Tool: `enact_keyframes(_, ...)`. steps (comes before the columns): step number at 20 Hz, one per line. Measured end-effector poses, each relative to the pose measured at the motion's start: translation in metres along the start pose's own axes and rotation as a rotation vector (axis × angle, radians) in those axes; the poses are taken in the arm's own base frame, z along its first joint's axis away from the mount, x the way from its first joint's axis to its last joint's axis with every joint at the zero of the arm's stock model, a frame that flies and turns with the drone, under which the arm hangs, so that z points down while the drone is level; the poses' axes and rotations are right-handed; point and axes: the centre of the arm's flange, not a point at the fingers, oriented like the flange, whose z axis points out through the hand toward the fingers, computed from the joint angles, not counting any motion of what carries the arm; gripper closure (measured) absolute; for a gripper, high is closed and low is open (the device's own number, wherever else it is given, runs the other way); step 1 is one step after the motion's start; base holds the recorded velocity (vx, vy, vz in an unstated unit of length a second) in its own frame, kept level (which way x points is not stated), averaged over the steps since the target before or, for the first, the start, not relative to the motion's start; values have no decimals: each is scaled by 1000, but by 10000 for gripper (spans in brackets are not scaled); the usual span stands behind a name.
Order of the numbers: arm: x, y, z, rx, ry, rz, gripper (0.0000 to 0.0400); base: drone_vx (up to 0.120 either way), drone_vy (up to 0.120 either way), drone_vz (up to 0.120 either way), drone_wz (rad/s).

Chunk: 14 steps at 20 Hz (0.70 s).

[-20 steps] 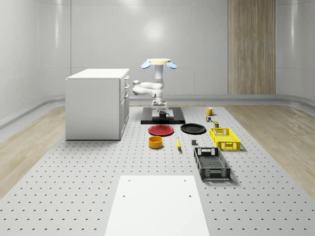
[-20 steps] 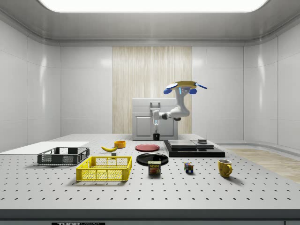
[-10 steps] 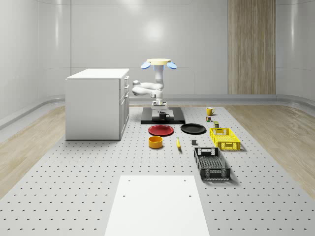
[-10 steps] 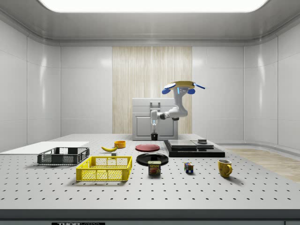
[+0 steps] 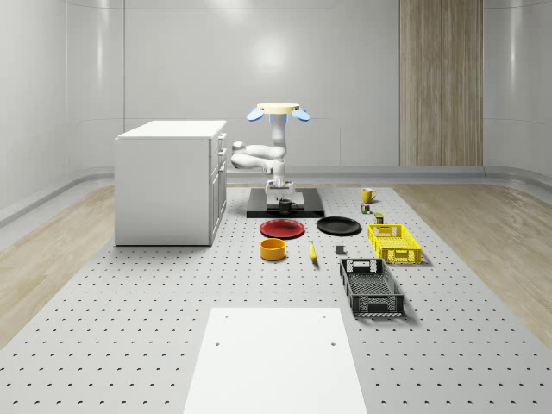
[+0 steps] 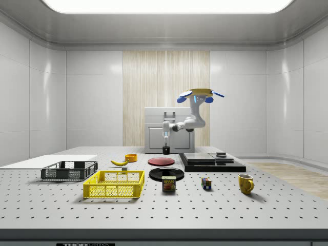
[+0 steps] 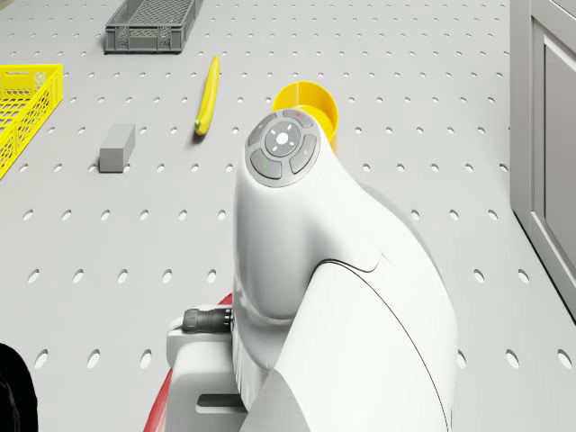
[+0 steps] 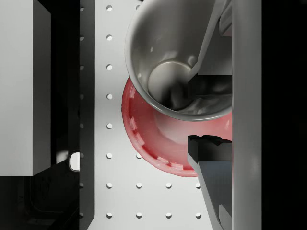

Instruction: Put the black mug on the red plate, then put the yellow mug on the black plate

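Note:
My gripper (image 8: 201, 105) is shut on the black mug (image 8: 177, 72), one finger inside its grey interior and one outside its wall. The mug (image 5: 285, 205) hangs in the air over the far edge of the red plate (image 5: 282, 228), which lies partly under it in the wrist view (image 8: 153, 143). From the side, the mug (image 6: 165, 149) hangs above and just behind the red plate (image 6: 161, 161). The black plate (image 5: 338, 226) lies beside the red one. The yellow mug (image 5: 367, 196) stands on the table, far right. The drone (image 5: 276, 109) hovers above the black platform (image 5: 302, 212).
A white cabinet (image 5: 171, 181) stands at the whole-scene view's left. In front of the plates lie a yellow bowl (image 7: 310, 103), a banana (image 7: 207, 106), a grey block (image 7: 117, 147), a yellow crate (image 5: 393, 242) and a black crate (image 5: 371, 287). A can (image 6: 168, 183) and a cube (image 6: 206, 183) sit near the yellow mug.
The gripper with the black mug has moved further toward the red plate, to the side view's left. The drone has shifted slightly the same way.

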Motion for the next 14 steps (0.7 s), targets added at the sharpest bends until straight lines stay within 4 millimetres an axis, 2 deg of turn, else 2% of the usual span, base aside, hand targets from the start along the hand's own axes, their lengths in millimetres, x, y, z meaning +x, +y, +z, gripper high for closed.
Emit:
enact_keyframes(7, 5, -3, 30, 0, 0, 0, 290, 0, 0, 0, 0)
enact_keyframes(14, 17, 7, 47, 0, 0, 0, 290, 0, 0, 0, 0)
